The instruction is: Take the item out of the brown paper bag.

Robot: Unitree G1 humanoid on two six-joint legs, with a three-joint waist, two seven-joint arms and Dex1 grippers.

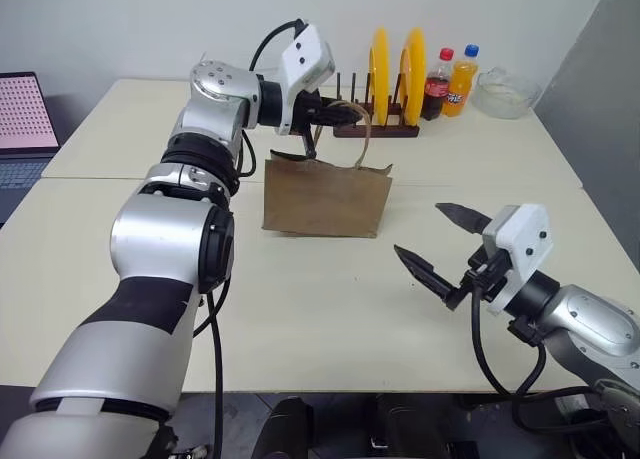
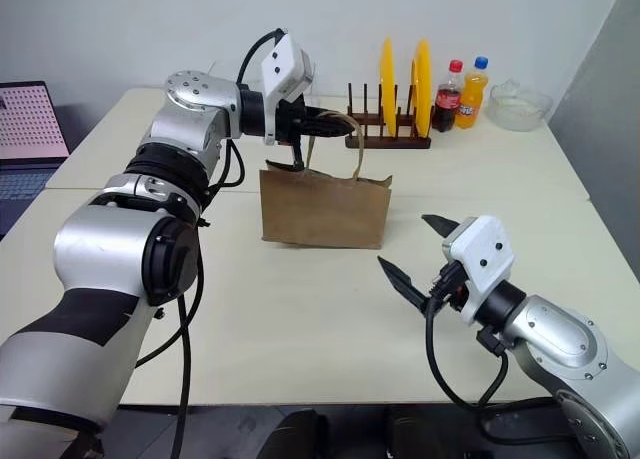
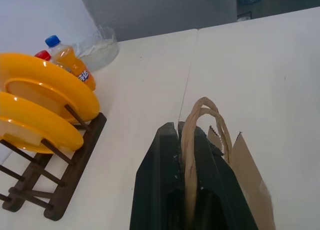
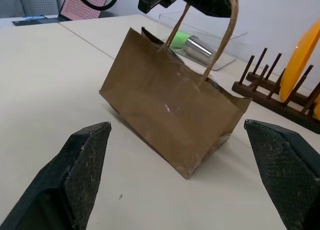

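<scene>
— Above the cream table (image 1: 300,319), our left gripper (image 1: 318,114) is clamped on one tan twisted-paper handle (image 3: 192,155) of the plain brown kraft paper bag (image 2: 325,209); we should keep it taut.

— Our right gripper (image 2: 420,249) hangs spread wide, empty. The item we can't see; presumably inside.

— We count one bag, two yellow plates (image 1: 396,64), two soda bottles (image 1: 450,79).
</scene>
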